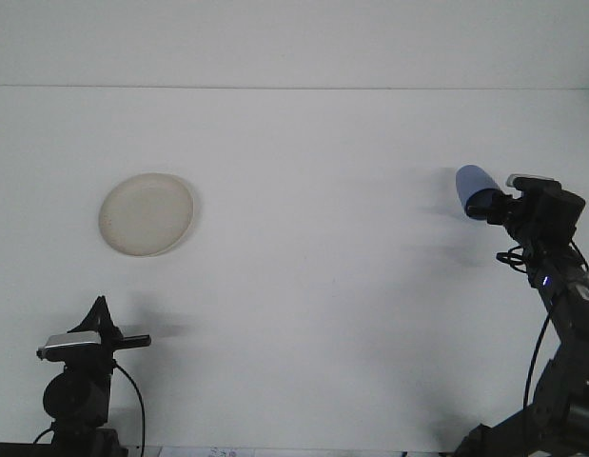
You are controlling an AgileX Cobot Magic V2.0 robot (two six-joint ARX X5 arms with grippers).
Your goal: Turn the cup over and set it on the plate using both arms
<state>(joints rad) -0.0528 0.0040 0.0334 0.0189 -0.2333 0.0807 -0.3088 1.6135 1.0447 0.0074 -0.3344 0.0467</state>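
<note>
Right gripper [492,203] clamped on blue cup [476,188], held tilted above table [323,286] at right. Flip step underway. Next: carry toward plate [147,213], far left. Left gripper [104,319] idle, fingers unclear.

A plain white table [304,286] fills nearly the whole front view, its far edge meeting a pale wall. One thing lies flat on it: a round cream plate [146,213], with bare white table all around the plate.
</note>
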